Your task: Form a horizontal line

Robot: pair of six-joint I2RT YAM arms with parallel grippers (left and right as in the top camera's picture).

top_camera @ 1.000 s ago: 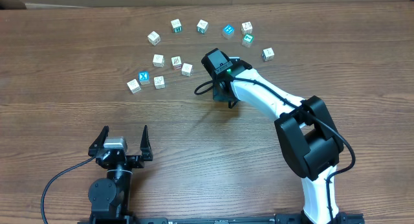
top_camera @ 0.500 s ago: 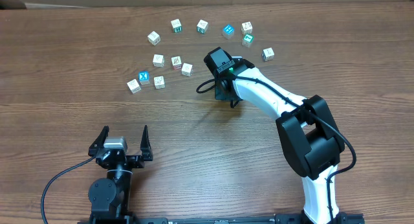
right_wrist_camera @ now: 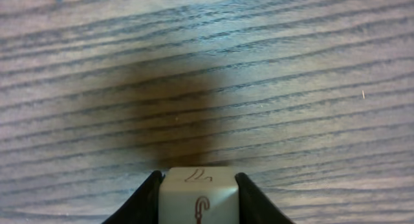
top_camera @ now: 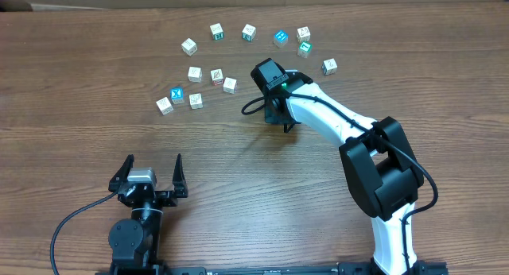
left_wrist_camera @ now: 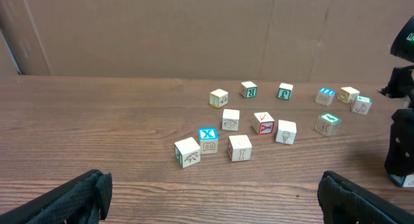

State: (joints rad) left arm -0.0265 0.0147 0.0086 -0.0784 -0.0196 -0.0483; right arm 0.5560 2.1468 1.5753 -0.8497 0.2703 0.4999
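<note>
Ok so starting at the bottom of the overhead frame: the left pincer (top_camera: 153, 160) sits parked lower left with its jaws spread wide, holding nothing. Up from there, about mid-frame, the right pincer (right_wrist_camera: 198, 179) is pinching a whitish letter cube (right_wrist_camera: 199, 201), one jaw hugging each side, low over bare surface (top_camera: 79, 148). There's no horizontal line anywhere that I can see, so my guess is this cube is meant to be piece one, placed mid-frame just below the pile. If I were doing it, I'd get the cube flat on the wood with its faces square to the grain. Then I'd open only a little and lift straight up so a finger doesn't drag it crooked. I'd also leave room on both sides, since the neighbours have to end up touching it. Further back, across the upper middle of the frame, the loose cubes (top_camera: 217, 75) lie scattered, including a blue X cube (top_camera: 177, 94) on the left and a teal one (top_camera: 280, 37) on the right. Behind all that there's a cardboard wall (left_wrist_camera: 194, 30).
</note>
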